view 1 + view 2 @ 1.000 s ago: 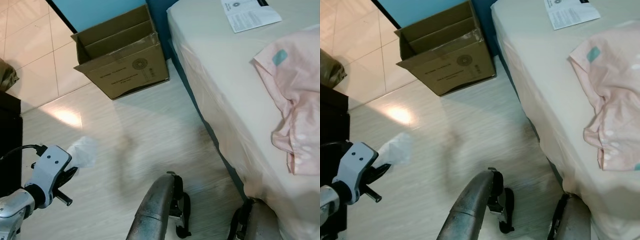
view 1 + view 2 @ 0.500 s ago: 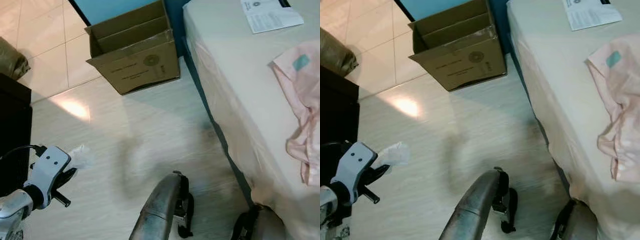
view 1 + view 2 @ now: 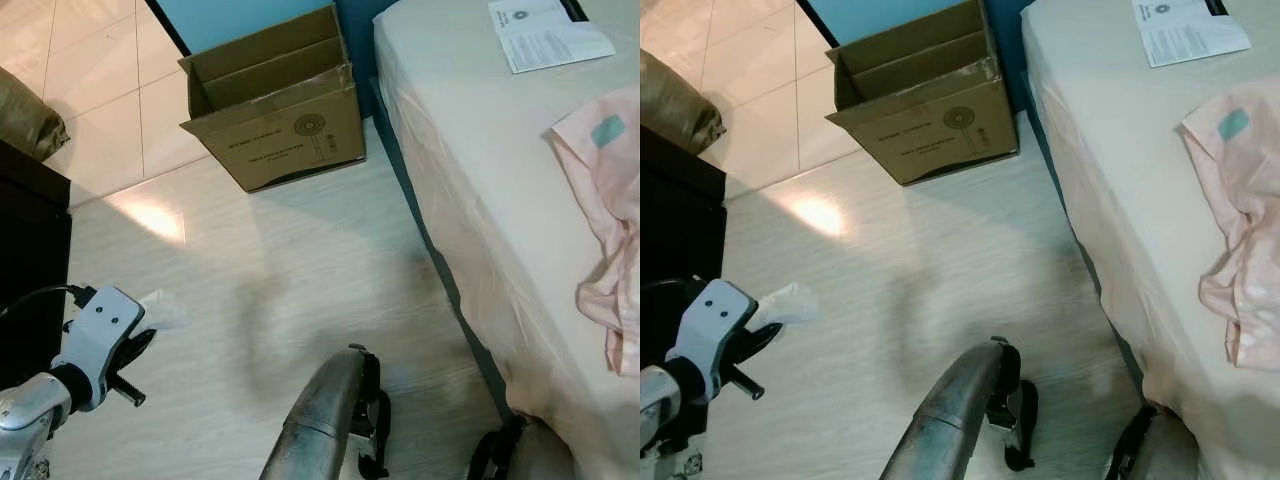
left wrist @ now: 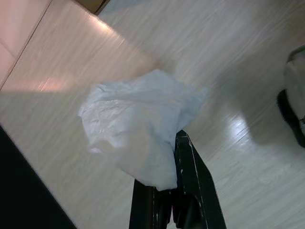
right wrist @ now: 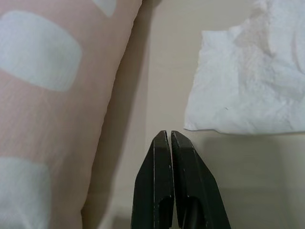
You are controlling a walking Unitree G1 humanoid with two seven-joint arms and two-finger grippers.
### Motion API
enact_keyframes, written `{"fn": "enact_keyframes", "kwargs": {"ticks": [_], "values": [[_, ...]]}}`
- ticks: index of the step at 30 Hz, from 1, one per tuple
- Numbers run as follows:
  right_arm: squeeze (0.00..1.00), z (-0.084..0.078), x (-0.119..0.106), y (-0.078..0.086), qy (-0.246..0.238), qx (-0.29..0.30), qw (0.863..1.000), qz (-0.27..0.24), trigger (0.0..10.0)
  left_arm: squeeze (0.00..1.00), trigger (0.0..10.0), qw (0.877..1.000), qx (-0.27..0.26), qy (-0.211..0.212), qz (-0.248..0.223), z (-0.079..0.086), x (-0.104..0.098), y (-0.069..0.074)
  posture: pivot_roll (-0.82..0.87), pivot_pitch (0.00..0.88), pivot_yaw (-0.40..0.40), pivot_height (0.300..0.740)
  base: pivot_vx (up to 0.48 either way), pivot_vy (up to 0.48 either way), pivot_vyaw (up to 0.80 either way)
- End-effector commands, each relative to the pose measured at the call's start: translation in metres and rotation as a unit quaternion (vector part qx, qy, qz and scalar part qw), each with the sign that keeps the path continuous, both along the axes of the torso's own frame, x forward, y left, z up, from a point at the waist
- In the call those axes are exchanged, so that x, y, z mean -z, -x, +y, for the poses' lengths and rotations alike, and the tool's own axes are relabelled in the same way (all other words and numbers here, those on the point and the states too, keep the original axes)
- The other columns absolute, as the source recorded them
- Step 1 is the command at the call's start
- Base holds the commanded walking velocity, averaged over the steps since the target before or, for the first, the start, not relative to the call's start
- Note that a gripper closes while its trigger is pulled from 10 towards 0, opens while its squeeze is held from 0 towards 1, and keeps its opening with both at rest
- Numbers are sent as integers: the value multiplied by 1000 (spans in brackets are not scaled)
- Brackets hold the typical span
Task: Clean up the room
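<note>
At the lower left, my left gripper [image 3: 138, 338] hangs above the pale wood floor, shut on a crumpled white tissue [image 3: 163, 310]. In the left wrist view the tissue [image 4: 138, 124] bulges out over the black fingers [image 4: 190, 181]. An open brown cardboard box [image 3: 275, 110] stands on the floor against the blue wall, well ahead of that gripper. My right gripper [image 5: 170, 136] is shut with nothing in it, over the cream bed sheet. It lies between a pink cloth with white spots [image 5: 52, 109] and a flat white tissue [image 5: 252, 81].
The bed [image 3: 470, 170] runs along the right, with a pink cloth [image 3: 610, 220] and a printed leaflet [image 3: 550, 35] on it. Black furniture [image 3: 25, 260] and an olive bag [image 3: 25, 115] stand at the left. Open floor lies in front of the box.
The whole picture has shifted, so the camera moved; box and bed sit further right in view. The left gripper still holds the tissue at the same spot.
</note>
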State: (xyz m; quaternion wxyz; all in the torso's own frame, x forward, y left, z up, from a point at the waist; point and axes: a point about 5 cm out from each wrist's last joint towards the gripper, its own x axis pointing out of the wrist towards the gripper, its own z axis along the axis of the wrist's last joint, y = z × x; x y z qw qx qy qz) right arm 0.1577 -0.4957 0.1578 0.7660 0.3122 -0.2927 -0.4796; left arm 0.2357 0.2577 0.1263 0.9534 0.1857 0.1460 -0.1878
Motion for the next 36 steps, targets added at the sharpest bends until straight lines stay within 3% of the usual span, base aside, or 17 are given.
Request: {"fn": "enact_keyframes", "kwargs": {"ticks": [1,10,15,19,20,21,36], "values": [[0,0,6,3,-11,-2,1000,24,10000,0,10000,1000,-16,0,26,3,16,5,307,586,400,625,0,0,-788],[0,-7,-16,0,10,-2,1000,22,10000,0,10000,1000,-23,13,16,-3,19,0,282,573,400,625,0,0,-784],[0,-6,-14,-2,-3,-7,1000,15,10000,0,10000,999,-25,13,15,-3,19,0,284,575,400,625,0,0,-784],[0,-5,-10,-4,-8,-11,1000,21,10000,0,10000,1000,-25,12,15,-2,19,1,288,576,400,625,0,0,0],[31,-4,-8,-4,-9,-11,1000,21,10000,0,10000,1000,-24,12,15,-2,19,1,294,578,400,625,0,0,0],[1000,-3,-5,-4,-16,-9,1000,22,10000,0,10000,1000,-24,10,15,-1,18,1,300,580,400,625,0,0,0],[1000,2,22,7,-70,13,997,39,10000,0,10000,1000,-15,0,16,1,17,3,308,578,400,625,0,0,0]]}}
